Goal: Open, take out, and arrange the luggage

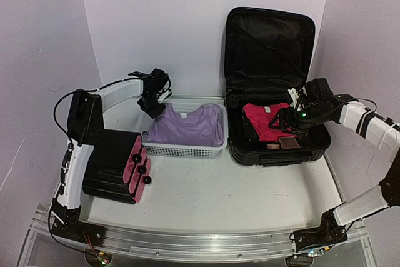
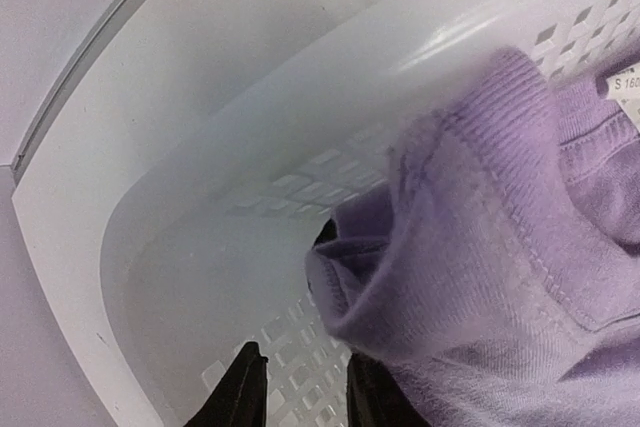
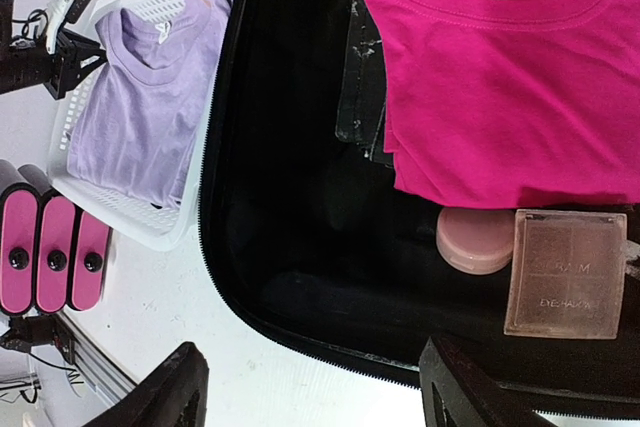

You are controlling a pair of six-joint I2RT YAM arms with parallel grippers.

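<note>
The luggage (image 1: 275, 157) is sitting open on the right side of the table (image 1: 206, 198). Its lid (image 1: 269, 35) is leaning upright against the back wall (image 1: 187, 17), so the packed half is lying flat and reachable from above. Inside, a pink shirt (image 1: 265, 120) is lying folded over a dark garment (image 3: 360, 97). A round compact (image 3: 475, 239) and a square palette (image 3: 565, 272) are resting side by side just off the shirt's edge.

The right gripper (image 3: 320, 392) is hovering over the open luggage with its fingers (image 3: 180, 397) spread wide and holding nothing. It is probably lining up for the next item to lift out.

Just left of the luggage, a white basket (image 1: 187, 150) is holding a purple shirt (image 1: 187, 124) spread fairly flat, so this looks like the place where unpacked clothes are being arranged. The left gripper (image 1: 154, 109) is dipping into the basket's back left corner, at the shirt's collar end. Its fingers (image 2: 240, 392) are standing narrowly apart with only basket mesh showing between them. A bunched fold of purple cloth is lying beside one finger, not in the gap. Whether it is tidying the shirt or parting from it, I cannot tell.

A small case (image 1: 112, 164) is lying at the far left, near the basket and well apart from the luggage.
</note>
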